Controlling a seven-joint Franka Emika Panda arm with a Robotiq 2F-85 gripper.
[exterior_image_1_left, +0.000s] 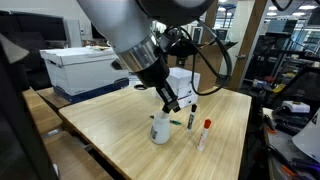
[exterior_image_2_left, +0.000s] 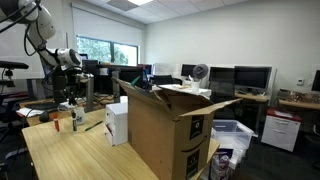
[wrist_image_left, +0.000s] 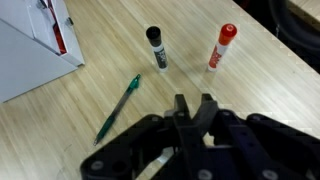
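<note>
In an exterior view my gripper (exterior_image_1_left: 172, 104) hangs just above a white mug (exterior_image_1_left: 160, 130) on the wooden table (exterior_image_1_left: 110, 135). The wrist view shows the gripper (wrist_image_left: 193, 100) with its two dark fingertips a narrow gap apart and nothing between them. Ahead of it on the table a green pen (wrist_image_left: 118, 108) lies, and a black-capped marker (wrist_image_left: 156, 47) and a red-capped marker (wrist_image_left: 221, 47) stand upright. All three are also beside the mug: the green pen (exterior_image_1_left: 176, 122), the black-capped marker (exterior_image_1_left: 192, 118) and the red-capped marker (exterior_image_1_left: 204, 132). The gripper body hides most of the mug in the wrist view.
A white box (wrist_image_left: 30, 45) lies close at the wrist view's upper left. A large white lidded box (exterior_image_1_left: 85, 68) stands at the table's far end. An open cardboard box (exterior_image_2_left: 165, 130) and a small white box (exterior_image_2_left: 117, 122) stand on the table. Desks with monitors (exterior_image_2_left: 250, 77) fill the room behind.
</note>
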